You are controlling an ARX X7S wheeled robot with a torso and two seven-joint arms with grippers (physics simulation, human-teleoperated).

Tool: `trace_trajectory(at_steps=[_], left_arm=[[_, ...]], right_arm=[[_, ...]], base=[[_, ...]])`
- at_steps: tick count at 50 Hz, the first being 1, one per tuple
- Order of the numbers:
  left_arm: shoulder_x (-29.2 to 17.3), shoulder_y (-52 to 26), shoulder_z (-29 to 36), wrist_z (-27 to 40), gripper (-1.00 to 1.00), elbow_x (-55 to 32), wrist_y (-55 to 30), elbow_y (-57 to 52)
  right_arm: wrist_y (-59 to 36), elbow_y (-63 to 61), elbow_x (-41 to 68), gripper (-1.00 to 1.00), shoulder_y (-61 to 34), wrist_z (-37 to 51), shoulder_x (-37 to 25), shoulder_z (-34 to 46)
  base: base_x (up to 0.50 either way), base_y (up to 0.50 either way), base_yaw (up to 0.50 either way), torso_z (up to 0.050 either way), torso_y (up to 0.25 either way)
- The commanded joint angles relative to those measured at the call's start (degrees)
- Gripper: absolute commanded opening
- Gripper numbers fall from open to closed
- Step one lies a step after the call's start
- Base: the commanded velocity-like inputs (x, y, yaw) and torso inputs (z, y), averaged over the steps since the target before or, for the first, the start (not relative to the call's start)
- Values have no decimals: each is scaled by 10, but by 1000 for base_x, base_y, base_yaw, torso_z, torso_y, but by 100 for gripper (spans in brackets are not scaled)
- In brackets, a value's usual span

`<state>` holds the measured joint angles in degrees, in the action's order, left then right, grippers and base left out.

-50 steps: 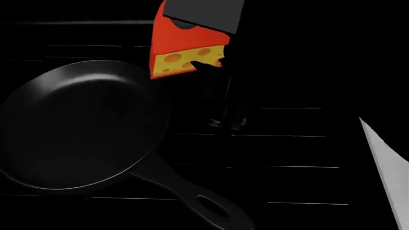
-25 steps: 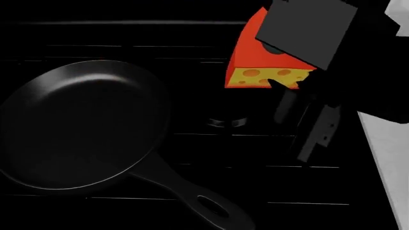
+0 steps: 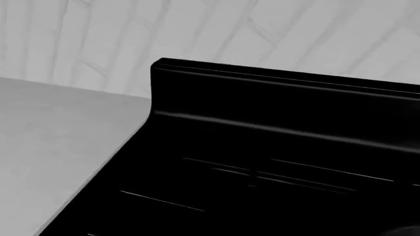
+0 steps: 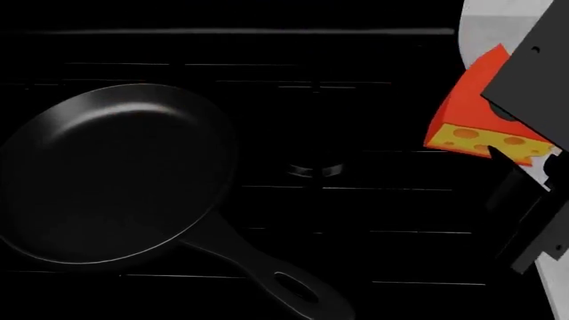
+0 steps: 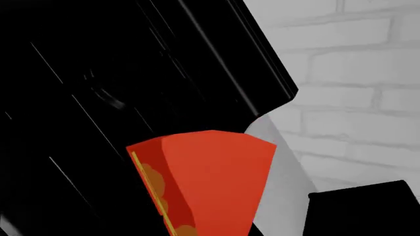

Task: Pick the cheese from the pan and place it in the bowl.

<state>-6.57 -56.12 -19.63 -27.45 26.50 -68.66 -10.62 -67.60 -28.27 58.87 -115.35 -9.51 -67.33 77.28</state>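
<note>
Transport step. Right end effector [image 4: 524, 143] clamped on the cheese [image 4: 471, 117], held in the air at the stove's right edge, well clear of the pan [image 4: 106, 173], which sits empty. Left end effector not in view, can't tell its state. Bowl not in frame. Next I need to find it, carry the cheese over it, then release.

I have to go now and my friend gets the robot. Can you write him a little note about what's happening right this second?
Right gripper: shut on the cheese, carried in the air over the stove's right edge.
Left gripper: not in view; its camera shows only stove, counter and wall.
Pan: empty, on the stove.
Done: cheese is out of the pan.
Left: bring it to the bowl, which no view shows, and let go there.
</note>
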Motion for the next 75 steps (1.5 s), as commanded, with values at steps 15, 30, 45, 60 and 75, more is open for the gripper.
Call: trace_trajectory(at_steps=[15,30,45,60,75], left_arm=[[43,48,-7,21,100,-44,23,33],[40,50,-7,38,100,-68,37,53],[38,53,-1,55,100,-89,51,74],[34,56,3,67,100,-108,55,82],[28,64,2,75,100,-122,47,70]], right_arm=[[-90,-81,22,-100,-26,23,-108,-28],[-125,-100,12,-100,-35,24,-156,-35],[-149,-115,-17,-100,-29,19,-214,-36],[-216,-121,-33,-100,-39,18,-227,-61],[-224,-97,-55,-100,-23,30,-227,-58]], base=[[18,-12,-9,-13,-6],[17,-10,-8,-13,-7],[16,-9,-7,-13,-5],[14,-5,-5,-13,-6],[12,-4,-3,-13,-5]])
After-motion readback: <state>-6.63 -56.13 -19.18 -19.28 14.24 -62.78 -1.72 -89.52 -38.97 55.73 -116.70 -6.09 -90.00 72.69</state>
